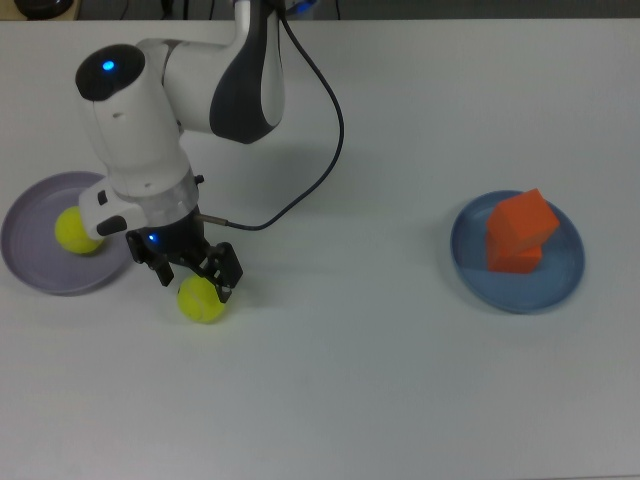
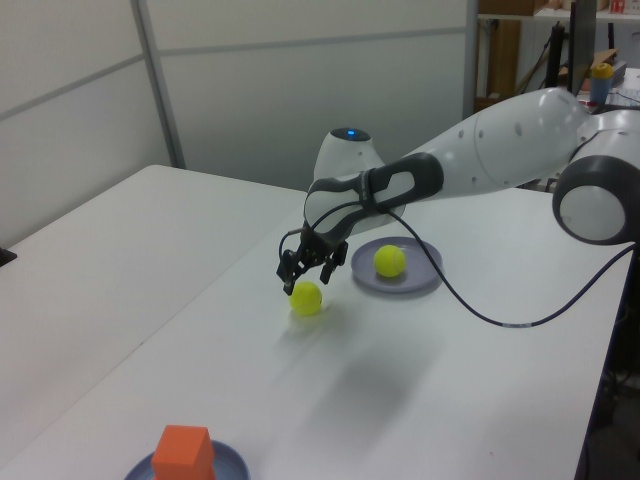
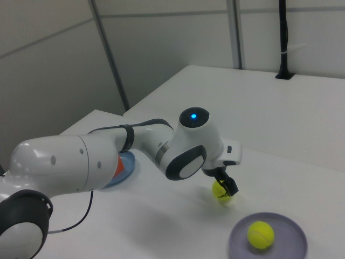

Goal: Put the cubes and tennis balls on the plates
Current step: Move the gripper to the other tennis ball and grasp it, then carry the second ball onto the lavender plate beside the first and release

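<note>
No text, label, brand, number or sign can be read anywhere in these views; the small dark markings on the tennis balls [image 1: 203, 299] are not legible.

The arm [image 2: 480, 150] reaches down, its gripper [image 1: 190, 273] spread wide, fingers pointing downward.

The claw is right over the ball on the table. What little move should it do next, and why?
Probably lower a little and close around the loose tennis ball. The claw hangs open just above that ball, which lies on the table beside the purple plate. The other ball already sits on that plate, so this one seems next.
</note>
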You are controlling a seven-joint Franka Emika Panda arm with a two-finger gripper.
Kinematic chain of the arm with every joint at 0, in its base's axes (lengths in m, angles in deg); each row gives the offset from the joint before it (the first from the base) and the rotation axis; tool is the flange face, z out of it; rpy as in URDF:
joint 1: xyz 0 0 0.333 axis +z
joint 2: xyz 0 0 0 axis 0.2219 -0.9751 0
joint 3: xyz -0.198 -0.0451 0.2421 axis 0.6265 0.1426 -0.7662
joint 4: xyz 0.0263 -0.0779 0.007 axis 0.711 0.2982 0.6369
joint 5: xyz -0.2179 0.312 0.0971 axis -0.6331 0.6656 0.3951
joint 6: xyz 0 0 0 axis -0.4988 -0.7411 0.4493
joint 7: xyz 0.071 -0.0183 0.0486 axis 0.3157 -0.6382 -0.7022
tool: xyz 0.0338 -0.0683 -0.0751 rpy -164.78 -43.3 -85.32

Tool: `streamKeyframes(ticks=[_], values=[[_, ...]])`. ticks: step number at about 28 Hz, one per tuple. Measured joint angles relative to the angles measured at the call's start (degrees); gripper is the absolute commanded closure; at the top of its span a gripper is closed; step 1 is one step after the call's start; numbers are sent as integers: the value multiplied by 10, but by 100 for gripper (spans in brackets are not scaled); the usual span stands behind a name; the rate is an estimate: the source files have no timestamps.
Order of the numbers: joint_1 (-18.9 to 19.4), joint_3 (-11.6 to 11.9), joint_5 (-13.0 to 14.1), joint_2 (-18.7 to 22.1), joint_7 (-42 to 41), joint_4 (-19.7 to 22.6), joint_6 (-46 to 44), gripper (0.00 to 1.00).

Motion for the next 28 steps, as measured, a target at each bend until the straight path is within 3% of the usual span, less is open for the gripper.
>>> streamKeyframes(ticks=[2,4,10,11,12,13,23,28], values=[[0,0,0,-7,0,-5,2,0],[1,-1,0,-12,0,-7,5,7],[7,-1,-5,-21,-1,-8,11,57],[7,-1,-7,-22,-1,-8,11,80],[7,-1,-9,-23,-1,-8,11,93],[8,-1,-9,-24,-2,-8,11,100],[6,1,-9,-17,-2,-18,13,100],[-6,20,-9,9,-1,-18,0,100]])
